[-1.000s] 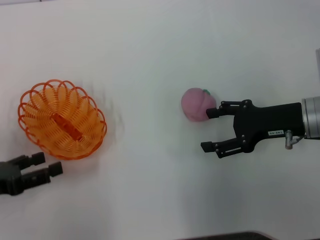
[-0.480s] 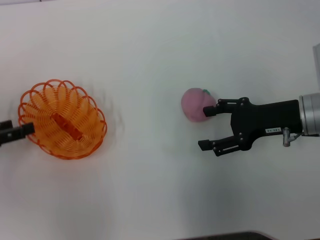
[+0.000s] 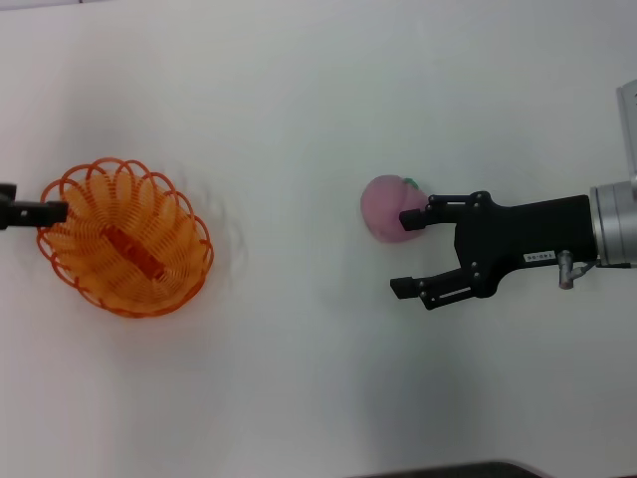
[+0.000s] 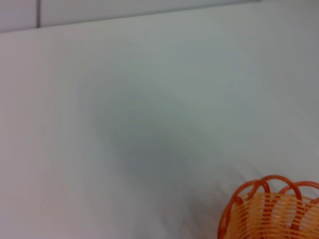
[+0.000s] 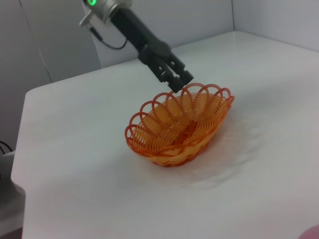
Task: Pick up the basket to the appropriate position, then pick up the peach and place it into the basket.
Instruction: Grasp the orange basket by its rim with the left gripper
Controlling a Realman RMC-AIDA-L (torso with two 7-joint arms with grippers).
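The left end effector [image 3: 48,211] has swung up from the table's near-left corner to the 9 o'clock rim of the oval orange looped-wire basket [image 3: 126,237], its fingers still wide open at the scallops (nothing gripped yet), so the basket pickup seems imminent. The right end effector [image 3: 409,253] waits spread wide, one finger hovering above the round pink peach [image 3: 386,209] at the table's 3 o'clock, arm level.
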